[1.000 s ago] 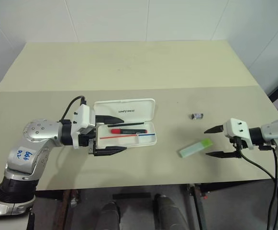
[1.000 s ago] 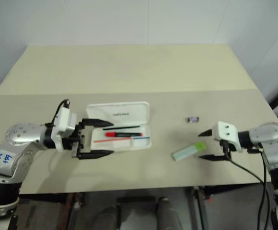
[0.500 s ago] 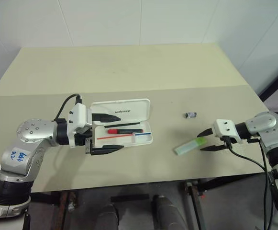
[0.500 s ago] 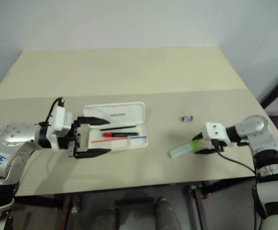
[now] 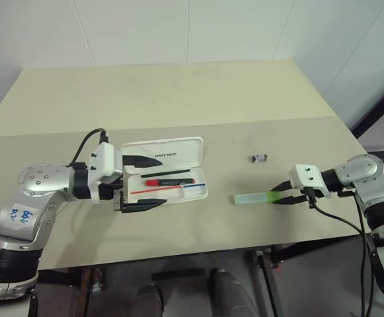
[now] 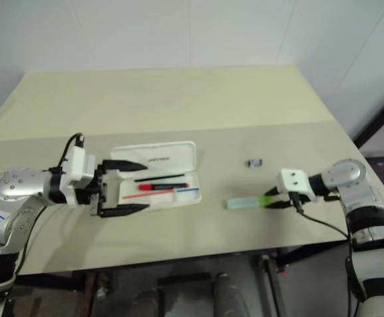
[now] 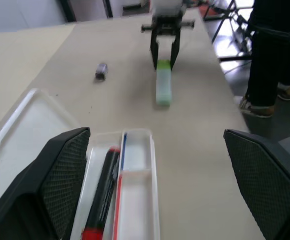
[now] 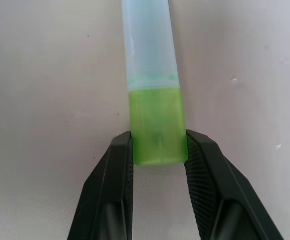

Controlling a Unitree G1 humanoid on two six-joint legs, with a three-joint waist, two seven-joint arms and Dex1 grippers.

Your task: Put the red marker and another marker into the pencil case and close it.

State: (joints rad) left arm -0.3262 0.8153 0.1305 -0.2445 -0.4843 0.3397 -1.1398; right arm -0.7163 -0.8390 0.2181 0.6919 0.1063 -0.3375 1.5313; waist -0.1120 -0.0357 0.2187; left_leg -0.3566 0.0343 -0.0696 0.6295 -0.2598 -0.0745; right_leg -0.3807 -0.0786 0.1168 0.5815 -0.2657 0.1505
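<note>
Lime-green cap of the highlighter (image 8: 157,125) sat seemingly pinched in the right gripper (image 8: 158,157), body pointing toward the pencil case (image 5: 172,173); left gripper (image 5: 139,182) gaped.

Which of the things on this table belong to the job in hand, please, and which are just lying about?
Job:
- red marker, lying in the case
- green highlighter, right gripper closed on its cap
- pencil case, lid open
- left gripper, open at the case

Lying about:
- small dark object on the table

The small dark object (image 5: 260,158) on the bench (image 5: 178,92) is too tiny to identify; the pencil case (image 7: 135,200) is cut off by the left wrist view's edge.
</note>
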